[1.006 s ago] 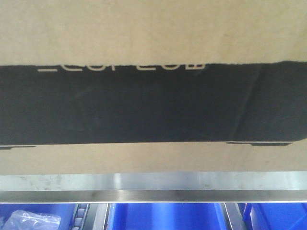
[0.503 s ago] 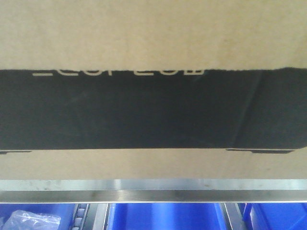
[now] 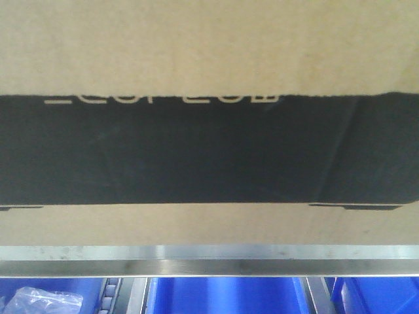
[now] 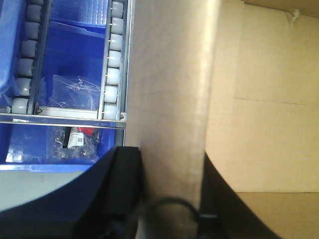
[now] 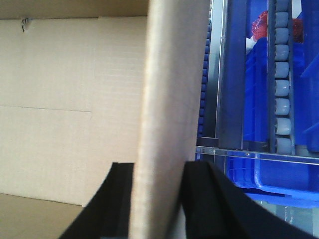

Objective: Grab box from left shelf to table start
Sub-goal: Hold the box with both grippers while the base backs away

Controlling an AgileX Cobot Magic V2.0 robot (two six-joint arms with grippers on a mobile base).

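Left wrist-mounted view first: at the far left lie blue bins (image 4: 75, 50) and a roller track (image 4: 113, 64), with a clear plastic bag (image 4: 75, 89) in one bin, and just right of them rises the brown side wall of the box (image 4: 169, 74). The left jaws straddle that wall, one black finger (image 4: 124, 189) outside and a darker one inside the open carton. They appear closed on the cardboard, though the inner finger is in shadow and its contact is hard to confirm. In the front-facing view the box (image 3: 209, 65) fills the picture from left edge to right, its black panel and white lettering facing the camera. Its lower edge lies just above the silver front rail of the left shelf (image 3: 209, 258), with more blue bins (image 3: 222, 297) below. Whether the carton is resting on the rail or lifted a little clear, I cannot tell. In the right wrist-mounted view the right jaws pinch the opposite wall of the box (image 5: 169, 99), with black fingers (image 5: 122, 199) pressed against both faces and the shelf frame and rollers (image 5: 281, 89) off to the right. So the two-handed grasp looks done. The carton is at the shelf, not yet drawn out, and the carry and the set-down on the desk are left. No desk shows in any view.
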